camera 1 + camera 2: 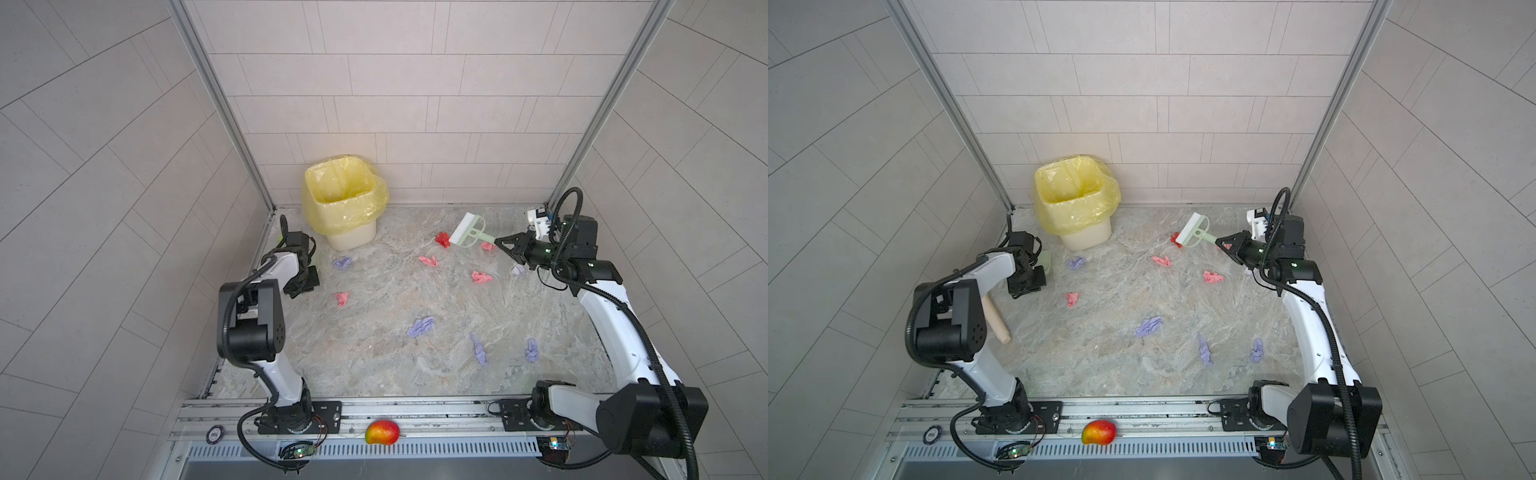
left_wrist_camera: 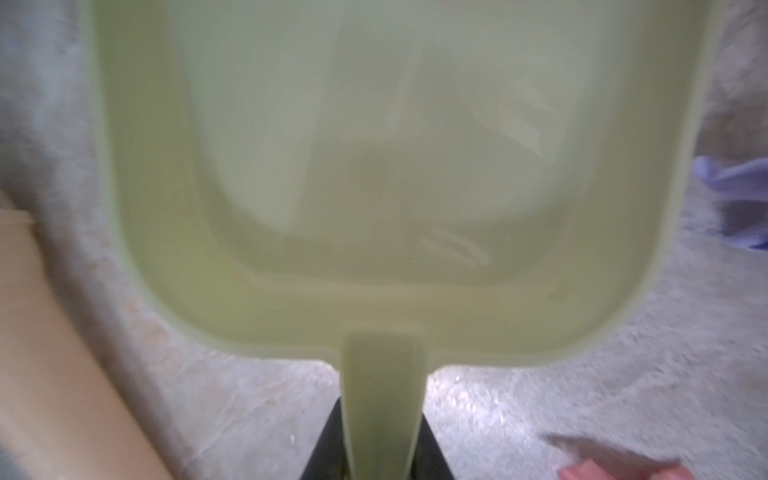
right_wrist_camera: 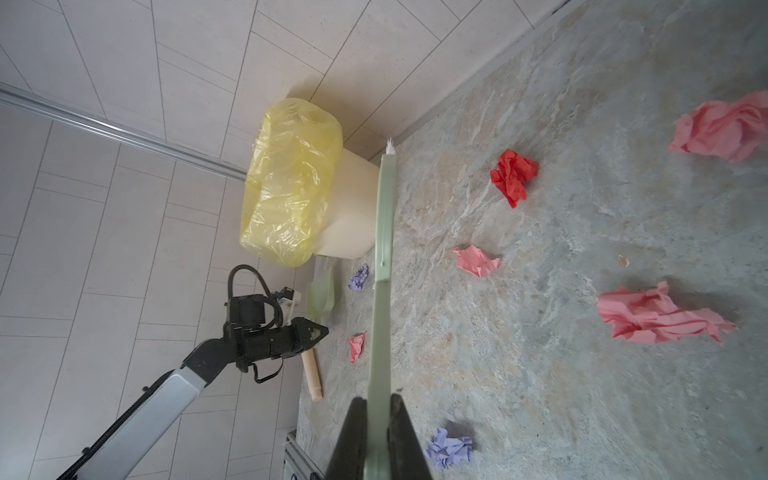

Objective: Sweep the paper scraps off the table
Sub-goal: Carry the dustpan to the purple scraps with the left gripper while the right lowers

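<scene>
Several paper scraps lie spread over the marble table: red, pink and purple wads. My right gripper is shut on the handle of a pale green brush, whose white bristles sit just beside the red scrap. At the left edge my left gripper is shut on the handle of a pale green dustpan. A purple scrap and a pink one lie close to it.
A cream bin with a yellow liner stands at the back left wall. A wooden rod lies along the left edge under the left arm. A red-yellow mango rests on the front rail. Tiled walls enclose three sides.
</scene>
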